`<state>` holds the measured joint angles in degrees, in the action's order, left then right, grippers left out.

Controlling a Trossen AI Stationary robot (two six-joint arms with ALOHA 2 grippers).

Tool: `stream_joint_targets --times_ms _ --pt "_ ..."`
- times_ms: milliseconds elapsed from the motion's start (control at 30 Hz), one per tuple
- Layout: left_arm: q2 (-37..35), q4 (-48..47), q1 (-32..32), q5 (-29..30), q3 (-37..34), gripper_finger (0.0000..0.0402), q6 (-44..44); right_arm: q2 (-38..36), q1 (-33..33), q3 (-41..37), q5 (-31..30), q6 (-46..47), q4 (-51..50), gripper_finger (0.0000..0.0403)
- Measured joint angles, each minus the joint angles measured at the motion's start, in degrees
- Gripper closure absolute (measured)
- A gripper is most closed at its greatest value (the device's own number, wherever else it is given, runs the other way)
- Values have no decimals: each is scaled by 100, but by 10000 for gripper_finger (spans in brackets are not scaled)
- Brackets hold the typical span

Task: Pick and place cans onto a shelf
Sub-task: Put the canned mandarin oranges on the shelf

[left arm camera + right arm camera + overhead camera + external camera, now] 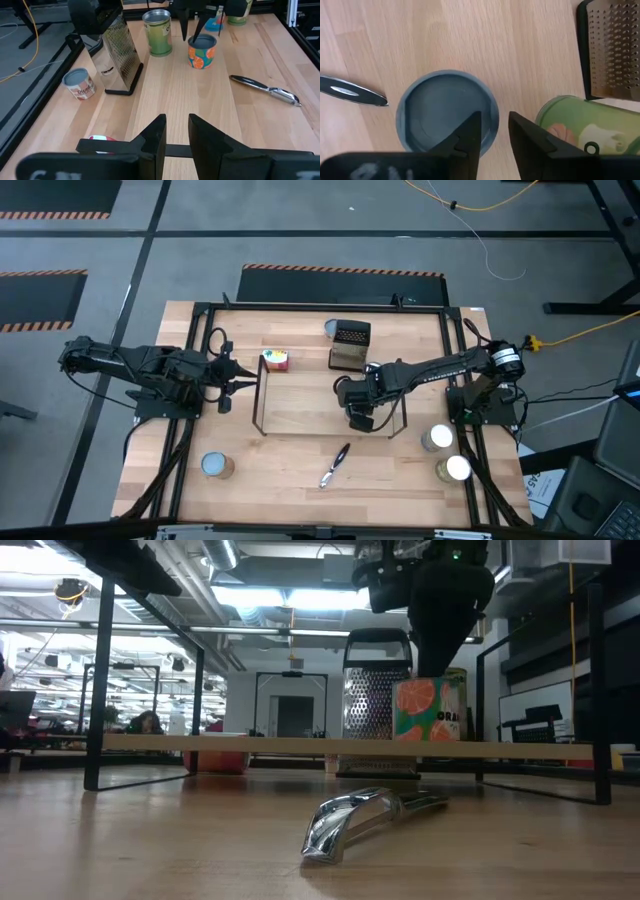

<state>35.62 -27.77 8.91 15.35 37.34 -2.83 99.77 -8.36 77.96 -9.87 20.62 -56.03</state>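
Orange-printed can (202, 50), blue-grey lid: upright, in the right half of the shelf (262, 395), apparently on its light wooden board; the low view puts it at board level, though the angle is shallow.

Right gripper (495, 137): directly above this can, pointing down at the lid. Fingers (470, 135) parted, a gap between them, nothing pinched. From the left wrist view the tips hang just over the can's rim, either side of it.

Green-labelled can (158, 31): upright, just beside the orange one, on its far side.

Red-labelled can (275, 360): at the shelf's far left corner, just outside the wire.

Tan can, pale-blue top (80, 84): far of the shelf, beside the box grater (350, 345).

Can, pale top (217, 466): near left of the table, well apart from the shelf.

Two cans, shiny tops (437, 438) (455, 469): near right, outside the shelf, close together.

Box grater: upright, dark and perforated, at the shelf's far edge.

Peeler (335, 465): metal, lying flat on the table, near of the shelf.

Left gripper (235, 380): left of the shelf, aimed toward it. Fingers (155, 140) slightly apart, empty.
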Motion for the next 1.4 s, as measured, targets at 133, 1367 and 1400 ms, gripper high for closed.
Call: stream_joint_targets --times_ms 133,1367,1400 --pt "0 0 0 0 0 327 0 0 0 279 -2 -143 -278 302" --pt "0 -2 1 -2 0 327 0 657 2 869 391 -3635 -71 302" --pt "0 -4 2 -2 0 327 0 679 2 869 391 -3635 -78 302"
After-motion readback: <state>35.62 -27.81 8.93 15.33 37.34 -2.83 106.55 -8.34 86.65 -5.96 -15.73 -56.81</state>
